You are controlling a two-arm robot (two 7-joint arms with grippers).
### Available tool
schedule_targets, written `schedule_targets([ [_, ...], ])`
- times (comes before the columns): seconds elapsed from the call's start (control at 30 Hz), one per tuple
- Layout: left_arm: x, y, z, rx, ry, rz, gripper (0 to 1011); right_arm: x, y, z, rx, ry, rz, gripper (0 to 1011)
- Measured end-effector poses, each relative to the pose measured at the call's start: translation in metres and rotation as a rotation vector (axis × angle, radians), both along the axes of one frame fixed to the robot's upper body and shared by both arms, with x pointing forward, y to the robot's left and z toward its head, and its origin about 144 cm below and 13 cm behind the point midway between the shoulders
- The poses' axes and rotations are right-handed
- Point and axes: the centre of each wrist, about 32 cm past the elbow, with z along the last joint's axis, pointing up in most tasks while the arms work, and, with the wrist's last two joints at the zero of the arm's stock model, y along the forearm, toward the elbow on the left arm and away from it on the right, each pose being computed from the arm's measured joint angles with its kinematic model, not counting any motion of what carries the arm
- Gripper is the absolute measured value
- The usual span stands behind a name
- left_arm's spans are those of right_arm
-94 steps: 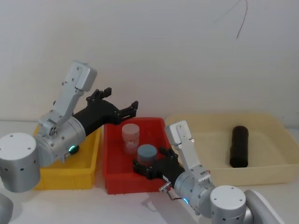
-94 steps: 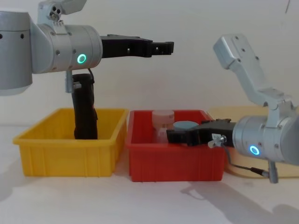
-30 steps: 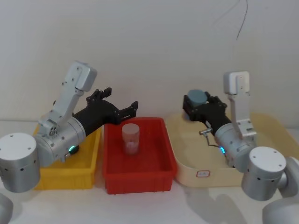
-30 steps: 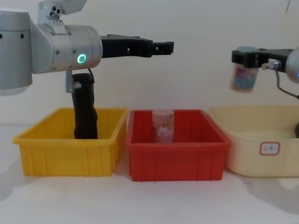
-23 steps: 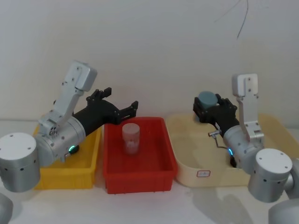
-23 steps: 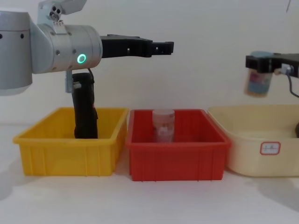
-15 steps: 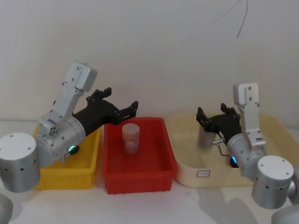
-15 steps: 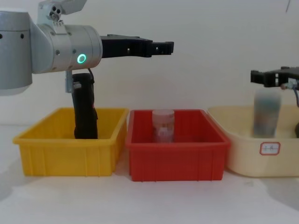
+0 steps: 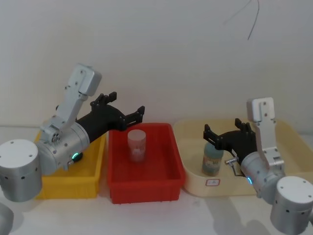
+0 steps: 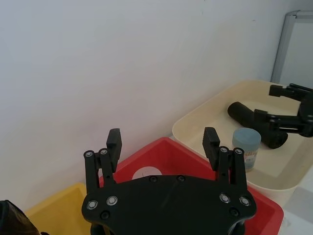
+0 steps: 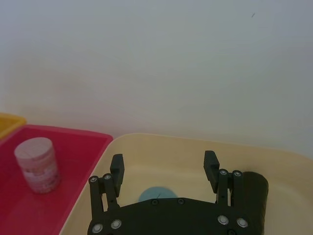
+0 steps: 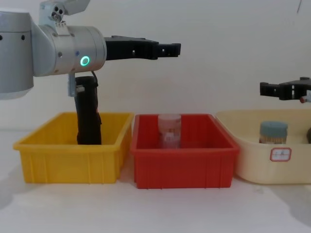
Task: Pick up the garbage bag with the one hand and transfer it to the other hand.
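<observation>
The garbage bag [image 12: 88, 114] is a tall black roll standing upright in the yellow bin [image 12: 68, 165], rising above its rim, with a small reddish mark on its side. My left gripper [image 12: 167, 48] is open and empty; it hangs in the air past the roll, over the back of the red bin [image 9: 142, 183], apart from the roll. The left wrist view shows its fingers [image 10: 211, 139] spread wide. My right gripper [image 9: 222, 128] is open over the beige bin [image 9: 288, 183], just above a blue-lidded jar [image 9: 212, 159].
A pink-lidded jar [image 12: 169, 130] stands in the red bin. A black cylinder [image 10: 254, 122] lies on its side in the beige bin, to the right of the blue-lidded jar [image 12: 273, 132]. The three bins sit side by side on the white table.
My right gripper carried the blue-lidded jar from the red bin over the beige bin, let it go and opened; the jar now stands there. The left arm has not moved.
</observation>
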Motion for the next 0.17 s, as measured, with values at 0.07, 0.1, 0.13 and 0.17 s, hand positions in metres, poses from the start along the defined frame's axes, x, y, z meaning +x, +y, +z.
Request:
schedule_targets([
  [0.07, 0.000, 0.000, 0.000, 0.000, 0.000, 0.000, 1001, -0.006, 0.001, 0.001, 0.007, -0.003, 0.002, 1001],
  [0.1, 0.000, 0.000, 0.000, 0.000, 0.000, 0.000, 1001, -0.008, 0.001, 0.001, 0.009, -0.003, 0.003, 1001],
  [0.13, 0.000, 0.000, 0.000, 0.000, 0.000, 0.000, 1001, -0.009, 0.001, 0.002, 0.012, -0.005, 0.004, 1001],
  [0.17, 0.000, 0.000, 0.000, 0.000, 0.000, 0.000, 1001, -0.012, 0.002, 0.003, 0.015, -0.006, 0.005, 1001],
])
